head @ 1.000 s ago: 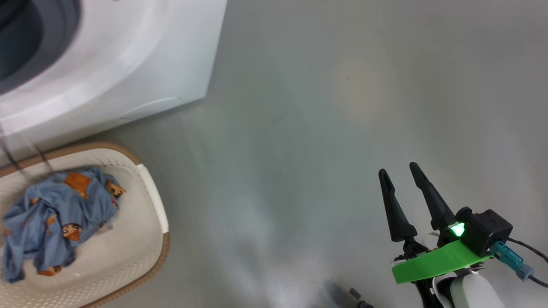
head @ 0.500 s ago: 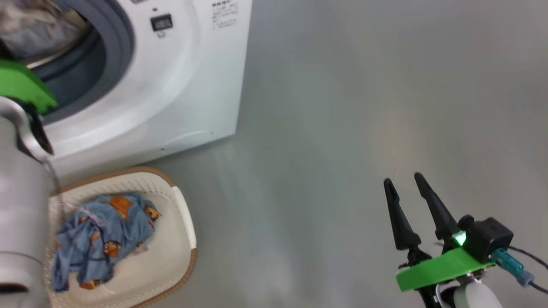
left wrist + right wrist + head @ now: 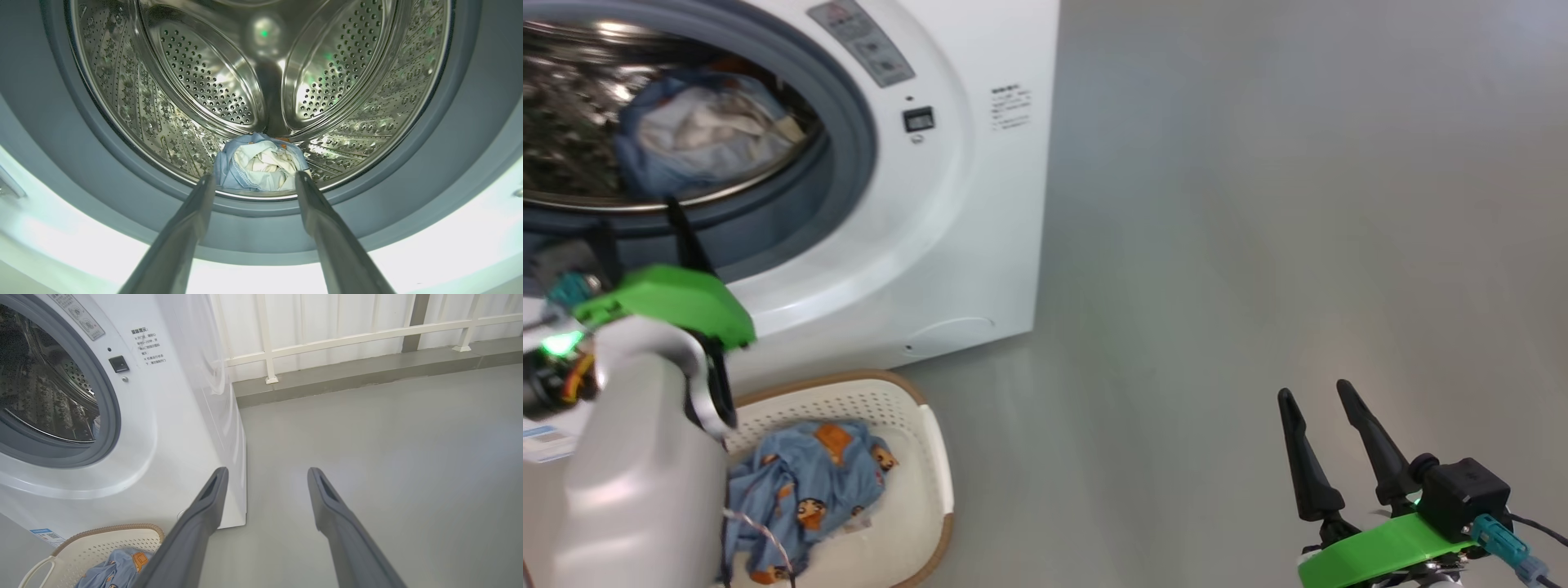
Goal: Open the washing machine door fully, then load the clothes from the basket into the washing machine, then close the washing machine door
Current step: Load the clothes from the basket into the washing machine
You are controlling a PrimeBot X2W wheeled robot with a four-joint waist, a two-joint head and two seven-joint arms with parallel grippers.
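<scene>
The white washing machine (image 3: 980,204) stands on a grey floor (image 3: 1258,245), mouth uncovered, a bundled blue garment (image 3: 261,163) lying at the front of its steel drum (image 3: 204,81). Just before the machine sits the cream basket (image 3: 941,474), holding blue printed clothes (image 3: 809,482). The left gripper (image 3: 254,177) points into the drum, fingers spread and empty; the right gripper (image 3: 1315,392) hovers over bare floor, well apart from the basket, fingers likewise parted, holding nothing.

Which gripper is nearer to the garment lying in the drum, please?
Left. The left gripper is at the mouth of the drum, its open fingers framing the garment; the right gripper hangs over the floor, beyond the washing machine's side.
</scene>
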